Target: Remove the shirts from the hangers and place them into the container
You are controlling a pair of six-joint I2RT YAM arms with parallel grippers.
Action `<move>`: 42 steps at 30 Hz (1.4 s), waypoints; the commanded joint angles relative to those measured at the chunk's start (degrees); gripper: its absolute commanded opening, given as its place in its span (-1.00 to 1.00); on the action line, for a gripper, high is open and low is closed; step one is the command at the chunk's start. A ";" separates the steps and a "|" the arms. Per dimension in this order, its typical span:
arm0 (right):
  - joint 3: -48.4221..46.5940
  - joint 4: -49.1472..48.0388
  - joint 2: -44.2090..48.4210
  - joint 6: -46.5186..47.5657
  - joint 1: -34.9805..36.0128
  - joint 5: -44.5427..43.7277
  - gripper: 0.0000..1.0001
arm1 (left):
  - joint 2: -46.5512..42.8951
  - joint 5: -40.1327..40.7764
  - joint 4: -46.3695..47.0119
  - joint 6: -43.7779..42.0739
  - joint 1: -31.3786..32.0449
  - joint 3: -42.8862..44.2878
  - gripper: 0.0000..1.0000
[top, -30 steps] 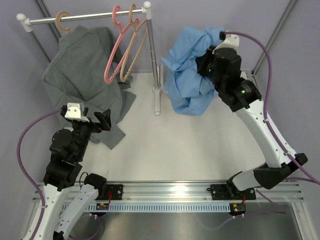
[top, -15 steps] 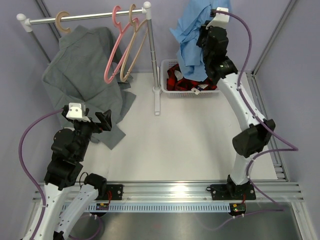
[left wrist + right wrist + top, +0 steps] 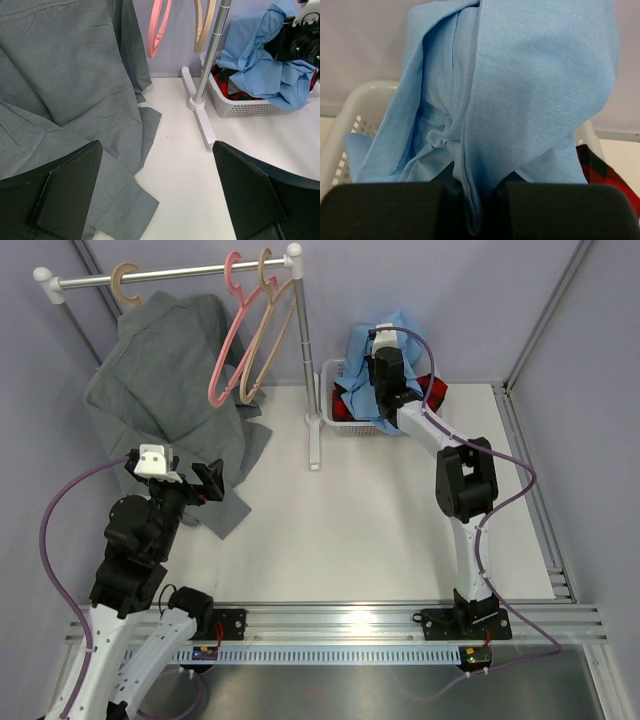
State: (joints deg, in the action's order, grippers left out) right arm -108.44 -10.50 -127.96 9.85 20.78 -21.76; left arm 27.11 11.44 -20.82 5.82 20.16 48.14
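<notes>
Right gripper [image 3: 475, 202] is pinched tight on a fold of the light blue shirt [image 3: 540, 100], which bunches over the white basket [image 3: 332, 422] on top of the red plaid shirt [image 3: 436, 390]. Left gripper [image 3: 157, 192] hangs wide open with nothing in it, near the grey shirt [image 3: 65, 85] hanging from a tan hanger [image 3: 126, 284] on the rail [image 3: 180, 275]

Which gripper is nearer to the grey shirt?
Left. The left gripper hangs open by the grey shirt's lower edge. The right gripper is across the table at the basket, shut on the blue shirt.
</notes>
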 commanded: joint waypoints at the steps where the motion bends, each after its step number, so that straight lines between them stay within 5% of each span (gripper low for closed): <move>1: 1.65 5.21 7.55 -2.72 -0.03 3.65 -1.00 | -0.22 0.69 3.68 -0.64 -0.39 -0.33 0.98; 8: -4.66 27.53 4.66 -9.49 -1.09 7.78 -1.00 | -0.48 0.60 3.68 -0.55 -0.48 -0.41 0.98; 18: -25.22 55.47 -11.67 -17.66 -4.25 14.10 -1.00 | -0.39 0.86 3.59 -0.73 -0.39 -0.41 0.98; 25: -34.46 64.90 -19.42 -20.13 -5.74 18.33 -1.00 | 0.04 0.95 3.59 -0.82 -0.65 -0.50 0.98; 31: -27.80 60.26 -15.93 -20.31 -6.27 19.12 -0.97 | 0.31 1.04 3.68 -0.73 -0.74 -0.42 0.98; 42: -24.54 52.17 1.91 -19.43 -6.36 15.43 0.28 | -0.39 1.30 3.59 -0.64 -1.00 -0.33 0.98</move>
State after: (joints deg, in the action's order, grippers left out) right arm -132.29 41.93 -134.69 -10.59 14.24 -5.30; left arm 27.11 11.68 -20.84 5.82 19.51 48.14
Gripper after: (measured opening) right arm 0.609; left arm 0.988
